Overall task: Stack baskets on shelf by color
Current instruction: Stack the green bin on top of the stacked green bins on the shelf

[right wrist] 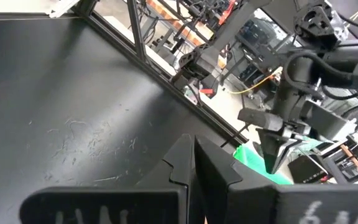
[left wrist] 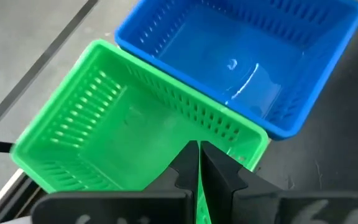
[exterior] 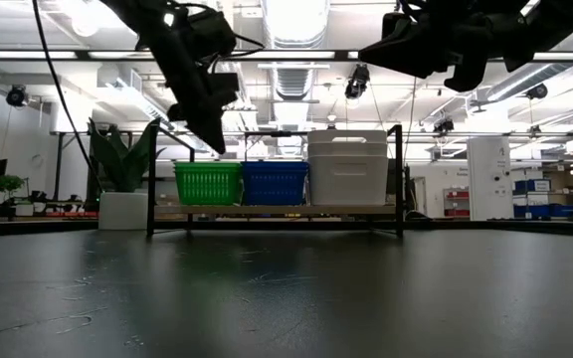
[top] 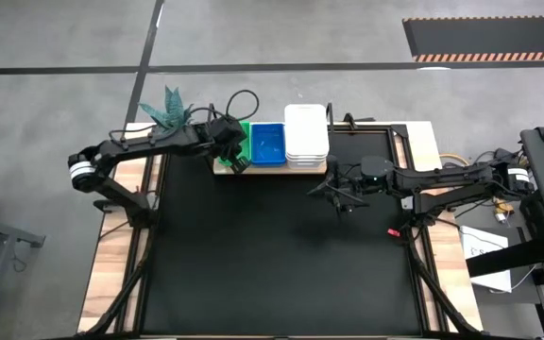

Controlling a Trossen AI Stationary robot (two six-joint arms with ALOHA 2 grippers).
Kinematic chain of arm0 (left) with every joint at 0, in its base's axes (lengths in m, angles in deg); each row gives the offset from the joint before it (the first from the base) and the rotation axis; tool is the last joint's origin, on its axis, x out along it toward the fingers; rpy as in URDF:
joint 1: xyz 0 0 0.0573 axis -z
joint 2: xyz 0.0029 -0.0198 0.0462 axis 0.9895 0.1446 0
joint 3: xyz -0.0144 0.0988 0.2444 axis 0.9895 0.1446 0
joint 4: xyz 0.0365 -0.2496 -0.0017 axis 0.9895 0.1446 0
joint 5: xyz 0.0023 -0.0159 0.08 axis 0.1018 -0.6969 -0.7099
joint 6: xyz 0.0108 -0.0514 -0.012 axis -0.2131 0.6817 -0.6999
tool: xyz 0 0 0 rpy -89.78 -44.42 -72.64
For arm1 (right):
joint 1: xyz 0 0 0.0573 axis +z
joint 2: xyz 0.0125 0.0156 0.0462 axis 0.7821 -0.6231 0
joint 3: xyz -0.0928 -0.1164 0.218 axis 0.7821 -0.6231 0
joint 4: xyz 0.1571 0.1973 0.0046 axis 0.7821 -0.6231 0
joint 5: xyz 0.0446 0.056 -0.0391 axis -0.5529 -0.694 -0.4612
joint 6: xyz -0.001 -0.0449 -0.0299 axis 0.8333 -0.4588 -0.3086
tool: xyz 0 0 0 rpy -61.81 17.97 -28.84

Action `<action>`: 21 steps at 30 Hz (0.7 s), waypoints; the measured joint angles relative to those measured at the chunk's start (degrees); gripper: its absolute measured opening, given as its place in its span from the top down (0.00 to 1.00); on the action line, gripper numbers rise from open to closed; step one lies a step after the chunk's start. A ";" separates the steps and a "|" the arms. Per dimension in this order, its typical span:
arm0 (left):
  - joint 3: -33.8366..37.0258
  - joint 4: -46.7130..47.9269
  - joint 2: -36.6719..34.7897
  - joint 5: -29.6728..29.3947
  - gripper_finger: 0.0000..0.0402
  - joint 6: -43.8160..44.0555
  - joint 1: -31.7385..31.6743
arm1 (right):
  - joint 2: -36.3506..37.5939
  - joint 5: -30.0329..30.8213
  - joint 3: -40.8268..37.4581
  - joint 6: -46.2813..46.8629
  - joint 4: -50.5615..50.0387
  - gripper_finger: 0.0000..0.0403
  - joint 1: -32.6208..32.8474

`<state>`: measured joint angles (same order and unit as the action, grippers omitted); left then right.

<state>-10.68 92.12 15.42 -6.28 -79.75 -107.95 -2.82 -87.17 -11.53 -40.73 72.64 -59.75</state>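
Black covers the counter [top: 281, 264] that fills the lower middle of the overhead frame, with two dark arms reaching over its far edge. At the upper centre of that frame sits the shelf [top: 223, 168], a pale wood board carrying three colours of baskets in a row: green baskets [top: 245, 132] mostly hidden under the left arm, blue baskets [top: 268, 144] in the middle, and a taller stack of white baskets [top: 306, 134] on the right.

The left arm stretches in from the left side of the frame, bent at the elbow, its wrist angled down over the green end of the shelf. The left claw [top: 240, 162] hangs just above the near edge of the green baskets, its two fingers pressed together and holding nothing. Its own wrist camera looks down past those joined fingers into the open green basket [left wrist: 104, 137], with the blue basket [left wrist: 241, 56] touching it alongside.

The right arm extends in from the right of the overhead frame, held nearly level, forearm straight. The right claw [top: 333, 189] hovers over bare counter, just in front of the white end of the shelf, fingers together and empty.

From counter height, both arms show at the top of the frame, above the shelf [exterior: 277, 211]. A potted plant [exterior: 122, 169] stands to the left of the shelf.
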 joint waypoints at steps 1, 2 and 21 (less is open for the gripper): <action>0.62 -0.42 0.00 0.04 1.00 0.04 0.00 | 0.00 0.00 0.00 0.00 0.01 0.97 0.00; 1.45 -1.26 0.00 0.04 1.00 0.04 0.00 | 0.00 0.00 0.00 -0.02 0.02 0.97 0.00; 6.47 -3.69 -0.20 1.56 1.00 1.45 0.07 | 0.00 0.02 0.00 -0.43 0.00 0.97 0.00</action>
<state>-4.22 88.43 15.22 -4.71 -78.30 -107.88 -2.82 -87.15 -11.53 -41.16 72.64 -59.75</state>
